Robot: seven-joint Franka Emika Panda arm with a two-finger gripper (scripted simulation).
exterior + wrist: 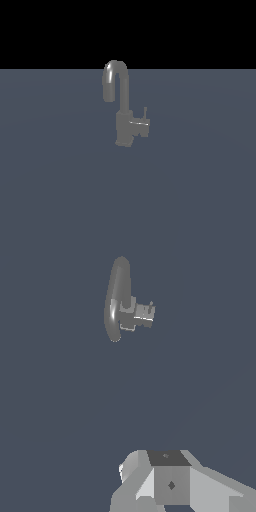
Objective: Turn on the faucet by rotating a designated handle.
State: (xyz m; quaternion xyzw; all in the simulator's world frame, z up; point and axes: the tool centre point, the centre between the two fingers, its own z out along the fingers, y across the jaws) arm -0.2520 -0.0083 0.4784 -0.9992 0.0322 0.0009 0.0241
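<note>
Standing upright on a flat slate-blue surface (60, 200), the faucet (121, 107) occupies the middle of the exterior view, its blocky base planted on the surface and its gooseneck spout (114, 75) rising and hooking over toward the exterior view's left. No arm or gripper appears in the exterior view.

The wrist view looks down on the same tap from above: the spout reads as a long grey oval, with the squarish body beside it. A pale, angular part of the robot (170, 483) fills the near edge of that view, well apart from the faucet. Whether it is the gripper itself cannot be confirmed, as no fingertips show; the state of the pincer therefore cannot be told.

Next in size, the handle (140, 123) is a short grey stub jutting from the tap body toward the exterior view's right, also seen in the wrist view (144, 312). Smallest is the thin upright lever pin (145, 114) standing at the stub's outer end.

Assessment of progress: nothing touches the handle, and the arm sits clear of the tap. The task appears to be at its start. Approach, contact with the lever and the rotation all remain to be done.
</note>
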